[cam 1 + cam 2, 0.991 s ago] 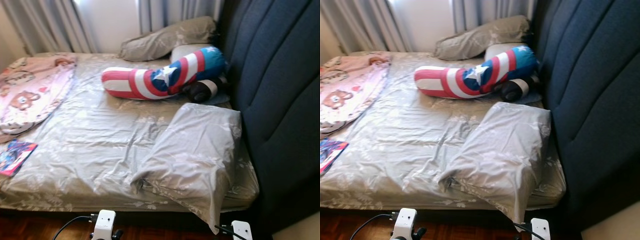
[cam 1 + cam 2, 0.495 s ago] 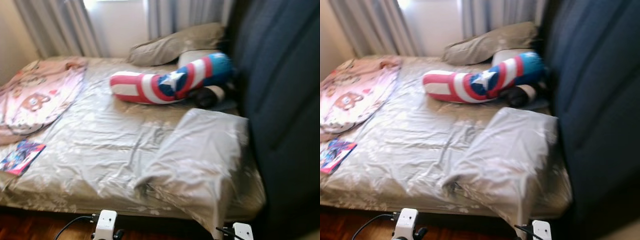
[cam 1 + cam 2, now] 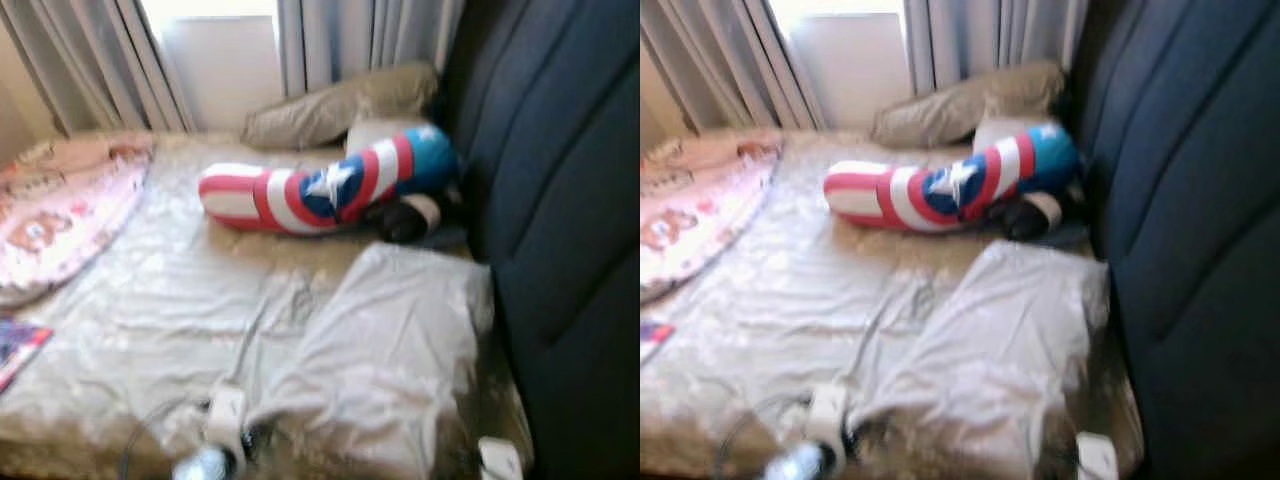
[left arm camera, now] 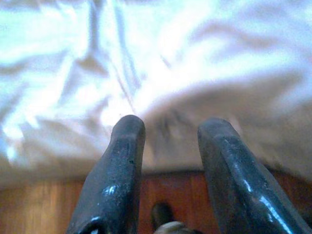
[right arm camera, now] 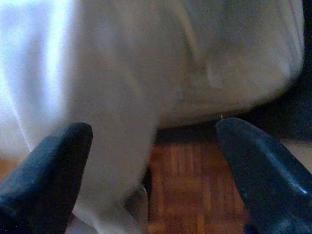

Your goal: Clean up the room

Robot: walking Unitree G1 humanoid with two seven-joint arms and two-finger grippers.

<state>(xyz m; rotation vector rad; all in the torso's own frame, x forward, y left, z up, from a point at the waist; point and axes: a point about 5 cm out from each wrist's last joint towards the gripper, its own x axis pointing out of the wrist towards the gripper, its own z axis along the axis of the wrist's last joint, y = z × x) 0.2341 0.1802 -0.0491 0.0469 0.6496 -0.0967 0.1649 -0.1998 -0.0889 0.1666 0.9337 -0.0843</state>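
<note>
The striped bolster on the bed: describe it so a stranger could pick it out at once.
On the bed, look toward the dark blue headboard and the curtained window. The long curved bolster lies across the sheet in front of a beige pillow. Its red and white stripes, blue band and white star set it apart from the plain pillows nearby.

The left gripper [image 4: 170, 141] points at the edge of a bed, its two black fingers [image 4: 119, 175] apart with a clear gap between them. Beyond the tips lies a pale, glossy, wrinkled sheet [image 4: 146, 58], overexposed and blurred. Below the sheet's edge shows reddish wooden floor [image 4: 44, 209].
</note>
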